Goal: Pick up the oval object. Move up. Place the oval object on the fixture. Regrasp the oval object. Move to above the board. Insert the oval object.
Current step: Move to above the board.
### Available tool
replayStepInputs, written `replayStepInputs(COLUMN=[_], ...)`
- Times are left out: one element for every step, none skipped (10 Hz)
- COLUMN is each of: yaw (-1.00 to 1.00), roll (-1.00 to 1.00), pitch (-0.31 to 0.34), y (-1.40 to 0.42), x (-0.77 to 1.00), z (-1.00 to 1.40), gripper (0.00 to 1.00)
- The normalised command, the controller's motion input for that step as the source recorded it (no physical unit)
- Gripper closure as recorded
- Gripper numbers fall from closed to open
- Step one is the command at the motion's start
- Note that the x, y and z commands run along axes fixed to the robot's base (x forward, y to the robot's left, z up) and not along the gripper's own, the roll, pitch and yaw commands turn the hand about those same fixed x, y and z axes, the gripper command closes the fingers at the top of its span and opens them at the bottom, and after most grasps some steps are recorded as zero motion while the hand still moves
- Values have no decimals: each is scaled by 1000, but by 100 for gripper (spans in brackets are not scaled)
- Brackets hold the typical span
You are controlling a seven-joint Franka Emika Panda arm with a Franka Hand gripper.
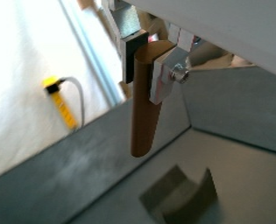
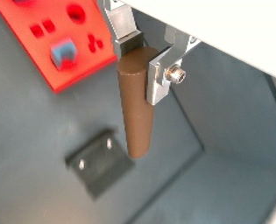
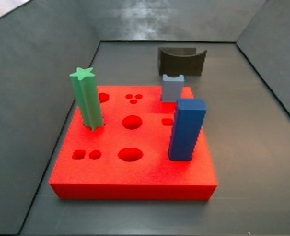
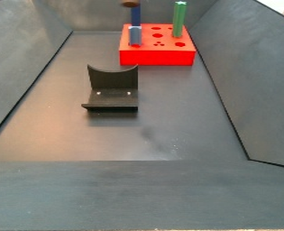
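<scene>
Jaws of the gripper clench the oval object near its top, so the brown peg hangs free in both wrist views, clear of the floor. Gripping high probably leaves the lower end free for setting down. Beneath it in a wrist view sits the fixture, notch upward. Upper left in a wrist view lies the board, well apart.

green star peg upright | blue square peg upright | grey-blue peg
</scene>
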Motion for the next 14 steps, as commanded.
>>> replayStepInputs(yaw=[1000, 1000, 1000, 1000, 1000, 1000, 1000, 1000, 1000, 1000, 1000, 1000, 1000, 1000], roll=[-448, -435, -429, -420, -411, -400, -389, -376, -371, -357, -342, -332, -318, -301], pitch=[65, 28, 2, -23, -49, -78, -101, -135, -152, -190, -227, -261, -301, -344], y=[-1000, -1000, -1000, -854, -575, -275, -132, -36, -23, -8, 9, 17, 21, 25], x=[-597, -590, -587, -503, -341, -162, -71, -20, -22, -29, -34, -52, -70, -76], z=[239, 254, 260, 236, 173, 97, 62, 29, 18, 14, 2, 5, -1, -8], gripper=[100, 100, 100, 100, 100, 100, 100, 100, 100, 100, 100, 100, 100, 100])
